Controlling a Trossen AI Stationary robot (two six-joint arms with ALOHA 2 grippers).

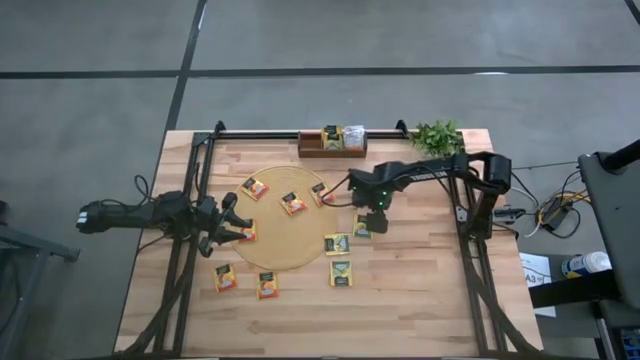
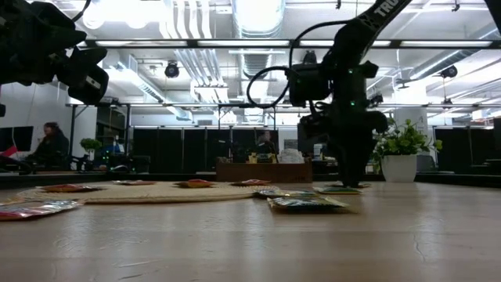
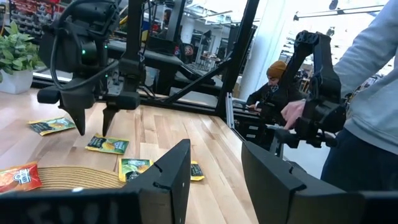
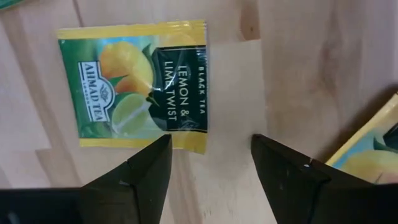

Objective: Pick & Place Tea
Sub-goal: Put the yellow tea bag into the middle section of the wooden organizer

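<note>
Your table (image 1: 420, 300) is light wood w/ black frame rails down both sides. Round tan mat (image 1: 283, 218) sits left of center. Wooden tray (image 1: 318, 150) is at the far edge, w/ a few sachets standing in it; potted plant (image 1: 437, 137) just right of the tray.

Your right arm reaches in from the right side, elbow over the table. Right gripper (image 4: 210, 163) points straight down over a green-yellow lemon sachet (image 4: 134, 85) lying flat on bare wood just off the mat's right edge. Jaws apart, nothing between them; the sachet's edge lies near one fingertip; contact can't be told. Corner of a 2nd yellow sachet (image 4: 367, 152) shows beside it.

Your left arm comes in from the left. Left gripper (image 1: 243, 231) is well above the mat's left rim and an orange sachet (image 1: 247, 233). In the left wrist view its jaws are apart w/ nothing in the gap; it isn't touching that sachet.

Tea is scattered: three orange sachets on the mat (image 1: 293, 204), two more orange ones (image 1: 225, 277) on wood near the front left, three green-yellow ones (image 1: 341, 272) on wood right of the mat.

A person (image 3: 367, 106) in grey stands beyond the table in the left wrist view.
</note>
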